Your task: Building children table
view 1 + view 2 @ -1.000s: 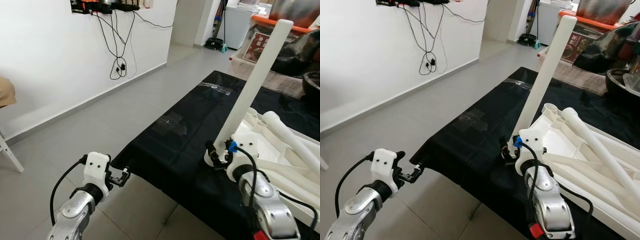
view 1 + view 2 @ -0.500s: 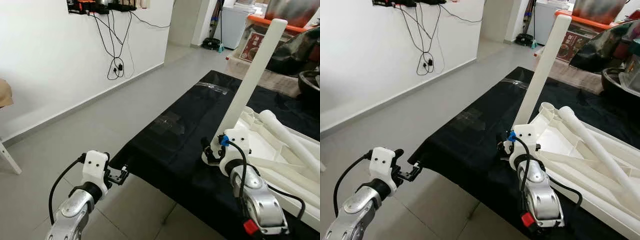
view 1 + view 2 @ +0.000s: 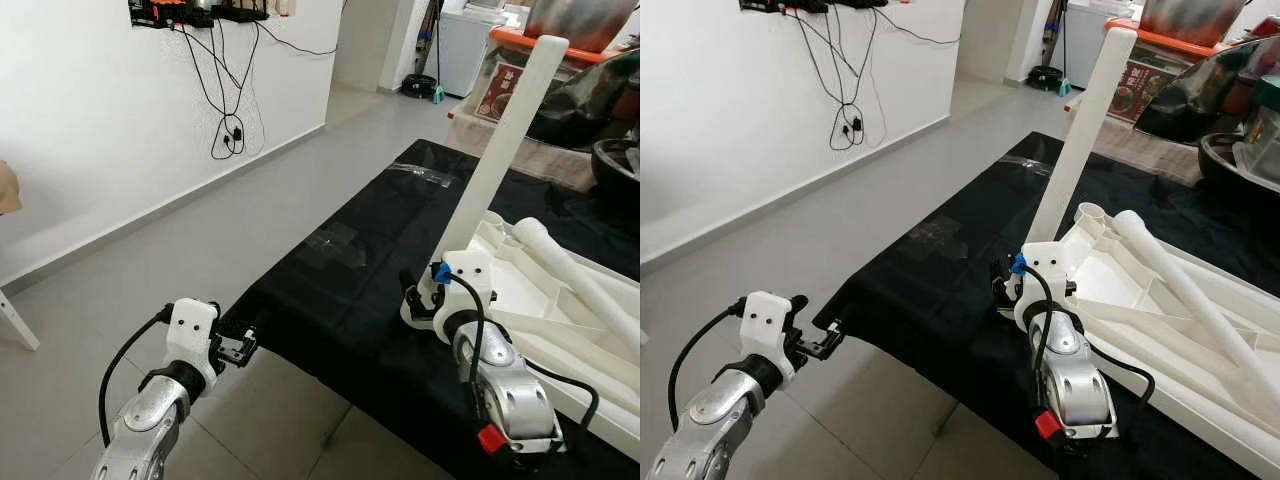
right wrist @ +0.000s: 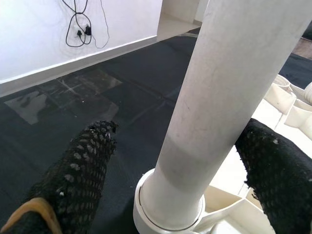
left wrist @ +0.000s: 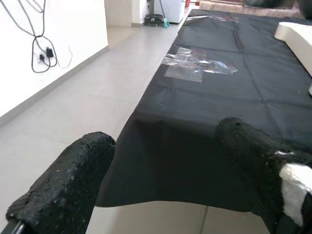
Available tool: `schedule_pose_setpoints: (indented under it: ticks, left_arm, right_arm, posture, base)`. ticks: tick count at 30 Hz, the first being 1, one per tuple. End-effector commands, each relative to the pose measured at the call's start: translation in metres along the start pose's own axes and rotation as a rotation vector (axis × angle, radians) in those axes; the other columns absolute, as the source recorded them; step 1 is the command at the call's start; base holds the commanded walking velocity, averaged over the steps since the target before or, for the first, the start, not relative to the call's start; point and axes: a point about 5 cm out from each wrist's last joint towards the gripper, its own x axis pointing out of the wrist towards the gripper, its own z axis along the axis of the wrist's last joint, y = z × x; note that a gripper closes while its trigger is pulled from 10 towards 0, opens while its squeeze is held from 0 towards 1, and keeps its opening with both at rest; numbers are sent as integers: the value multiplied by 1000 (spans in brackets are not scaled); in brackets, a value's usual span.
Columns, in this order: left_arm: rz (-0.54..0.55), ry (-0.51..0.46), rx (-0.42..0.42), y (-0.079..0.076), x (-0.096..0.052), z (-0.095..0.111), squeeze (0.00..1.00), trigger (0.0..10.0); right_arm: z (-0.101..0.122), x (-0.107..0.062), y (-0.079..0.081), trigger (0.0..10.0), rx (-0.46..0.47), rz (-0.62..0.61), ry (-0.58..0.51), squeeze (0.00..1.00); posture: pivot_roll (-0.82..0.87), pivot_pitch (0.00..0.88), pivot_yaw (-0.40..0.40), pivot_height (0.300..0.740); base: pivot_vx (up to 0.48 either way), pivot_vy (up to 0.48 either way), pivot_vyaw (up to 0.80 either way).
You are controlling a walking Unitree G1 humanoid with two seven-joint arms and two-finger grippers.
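White plastic parts of a children's table lie upside down on a black cloth toward the right of the head views, the tabletop's ribbed underside facing up. One table leg, a long white tube, stands seated in the corner socket nearest the middle of the frame and leans slightly toward the upper right. A second, loose leg rests slantwise across the underside, running from the tabletop's far edge down toward the lower right.

At the base of the standing leg sits the right gripper, its silver arm reaching up from the lower right of the frame. In the right wrist view its two black fingers are spread wide, one on each side of the tube just above the socket, with a clear gap only between the left pad and the leg (so nothing is clamped).

Low at the left of the head views, the left gripper hangs over the grey tiled floor, just beside the near corner of the cloth. Its fingers are parted and empty.

Pieces of clear plastic wrap lie flat on the cloth farther along. Black cables dangle down the white wall at the upper left, and an orange-lidded box stands at the upper right.
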Motion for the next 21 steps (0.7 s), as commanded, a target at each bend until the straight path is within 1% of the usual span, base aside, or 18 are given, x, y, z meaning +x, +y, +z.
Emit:
schedule_pose_setpoints:
  ticks: [1, 7, 8, 9, 11, 12, 13, 15, 16, 17, 18, 19, 20, 21]
  left_arm:
    - [-29, 17, 15, -4, 1, -5, 0, 10000]
    - [-44, 11, 6, -6, 2, -4, 0, 10000]
    - [-45, 10, 5, -7, 2, -4, 0, 10000]
    - [-45, 10, 5, -7, 2, -4, 0, 10000]
    - [-48, 9, 7, -7, 2, -3, 0, 10000]
    - [-48, 9, 7, -7, 2, -3, 0, 10000]
    - [-49, 7, 9, -7, 2, -3, 0, 10000]
    - [-49, 7, 9, -7, 2, -3, 0, 10000]
    - [-47, 8, 10, -6, 1, -3, 0, 10000]
    - [-47, 8, 10, -6, 1, -3, 0, 10000]
    - [-46, 11, 10, -5, 1, -4, 0, 10000]
    - [-51, 14, 9, -6, 1, -6, 0, 10000]
    - [-51, 14, 9, -6, 1, -6, 0, 10000]
    - [-56, 15, 7, -8, 1, -6, 0, 10000]
  right_arm:
    - [1, 2, 4, 10000, -5, 11, -8, 0]
    - [1, 3, 0, 10000, -4, -9, -15, 0]
    - [1, 3, -3, 10000, 6, -24, -16, 0]
    - [1, 3, -3, 10000, 6, -24, -16, 0]
    - [2, 0, -11, 10000, 22, -18, -34, 0]
    - [2, 0, -11, 10000, 22, -18, -34, 0]
    - [2, -4, -18, 10000, 17, -5, -43, 0]
    - [2, -4, -18, 10000, 17, -5, -43, 0]
    - [-1, -8, -29, 10000, -10, -16, -42, 0]
    - [-1, -8, -29, 10000, -10, -16, -42, 0]
    - [-5, -14, -46, 10000, -28, -64, -33, 0]
    - [-6, -20, -59, 10000, -42, -105, -34, 0]
    - [-6, -20, -59, 10000, -42, -105, -34, 0]
    - [-5, -24, -66, 10000, -43, -128, -38, 0]
  posture:
    - [5, 0, -118, 740]
    - [4, 0, -117, 740]
    - [4, 0, -116, 740]
    - [4, 0, -116, 740]
    - [4, 0, -116, 740]
    - [4, 0, -116, 740]
    - [9, 0, -123, 740]
    - [9, 0, -123, 740]
    - [2, 0, -118, 740]
    - [2, 0, -118, 740]
    - [-17, 0, -111, 740]
    - [-23, 0, -108, 740]
    - [-23, 0, -108, 740]
    - [-23, 0, -108, 740]
  base:
    - [0, 0, 0]
    - [0, 0, 0]
    - [0, 0, 0]
    - [0, 0, 0]
    - [0, 0, 0]
    - [0, 0, 0]
    - [0, 0, 0]
    - [0, 0, 0]
    - [0, 0, 0]
    - [0, 0, 0]
    - [0, 0, 0]
    - [0, 0, 0]
    - [0, 0, 0]
    - [0, 0, 0]
